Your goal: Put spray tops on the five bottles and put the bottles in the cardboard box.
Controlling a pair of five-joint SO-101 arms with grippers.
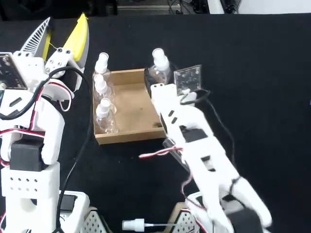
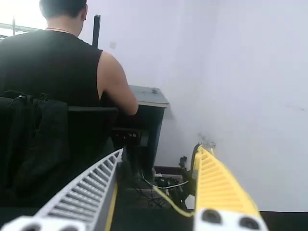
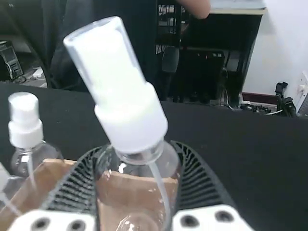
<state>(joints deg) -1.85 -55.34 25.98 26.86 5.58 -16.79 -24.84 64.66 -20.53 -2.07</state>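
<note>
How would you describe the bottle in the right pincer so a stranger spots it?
Find the open cardboard box in the middle of the black table. Three capped bottles line its left wall; the fourth bottle stands apart at its far right corner, the lone one clamped in the right pincer.

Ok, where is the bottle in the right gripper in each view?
High view: bottle at the cardboard box's far right corner, in the right gripper.
Left wrist view: aimed away, at a room wall.
Right wrist view: bottle centre, between the fingers.
Shared landmark: the cardboard box.
</note>
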